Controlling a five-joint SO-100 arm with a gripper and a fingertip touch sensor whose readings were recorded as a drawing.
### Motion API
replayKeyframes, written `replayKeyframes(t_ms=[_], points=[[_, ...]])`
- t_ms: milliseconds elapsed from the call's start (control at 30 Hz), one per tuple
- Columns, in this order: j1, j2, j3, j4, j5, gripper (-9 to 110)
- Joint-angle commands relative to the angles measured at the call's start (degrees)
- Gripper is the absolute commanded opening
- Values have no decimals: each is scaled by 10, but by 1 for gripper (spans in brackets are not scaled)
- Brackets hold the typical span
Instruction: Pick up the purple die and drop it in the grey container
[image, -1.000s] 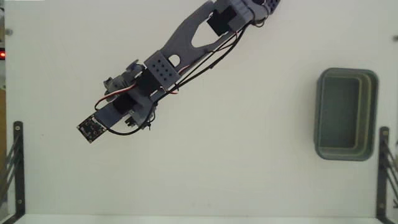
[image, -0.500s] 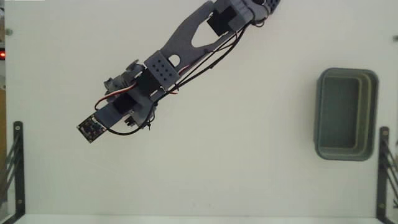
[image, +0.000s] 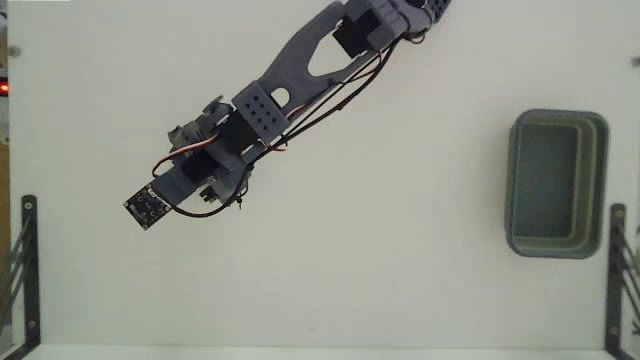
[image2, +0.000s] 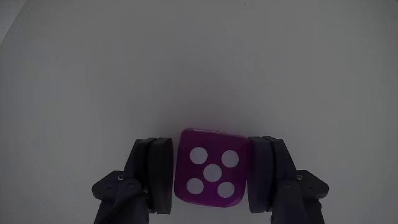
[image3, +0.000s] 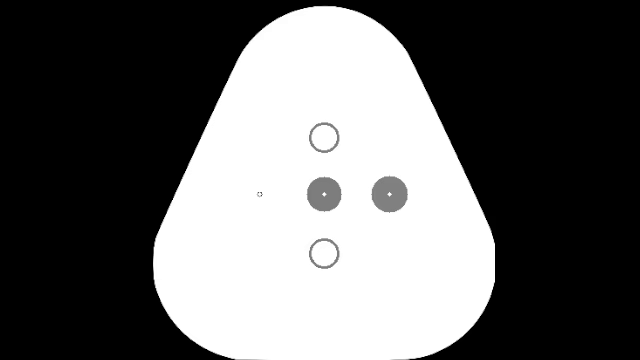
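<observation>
Between the two dark fingers (image2: 155, 177) at the bottom of my wrist view: item one, the purple die (image2: 211, 169), five white pips facing the camera. Both pads press flat against its left and right sides with no gap showing, so I log the gripper (image2: 211, 180) as clamped on the die. Pale table (image2: 199, 62) fills the rest of that view; whether the die rests on the surface or is lifted off it, I cannot tell.

Item two, the arm (image: 290, 85), fixed view from above. It enters at the top edge, right of centre, and reaches diagonally down toward the left. Grey printed links, black servos, red and black wires along its length. A small black circuit board (image: 147, 207) sits at its lower left tip. The arm's body covers the gripper and die here, so I place neither in this view.

Item three, the grey container (image: 600, 180), fixed view. Grey-green rectangular tub, rounded corners, thick rim, long side running near to far. It stands at the right side of the table, well apart from the arm's tip, with a wide stretch of bare white table between them. Its interior shows only its own floor.

Item four, black metal brackets (image: 25, 260), one at the lower left edge and one at the lower right, the right one just beside the container's lower corner.
</observation>
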Motion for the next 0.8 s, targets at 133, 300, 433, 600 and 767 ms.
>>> replayKeyframes(t_ms=[133, 300, 433, 600, 767], points=[[11, 31, 1, -4, 3, 68], [11, 31, 1, -4, 3, 67], [11, 31, 1, -4, 3, 66], [11, 31, 1, -4, 3, 65], [11, 31, 1, -4, 3, 63]])
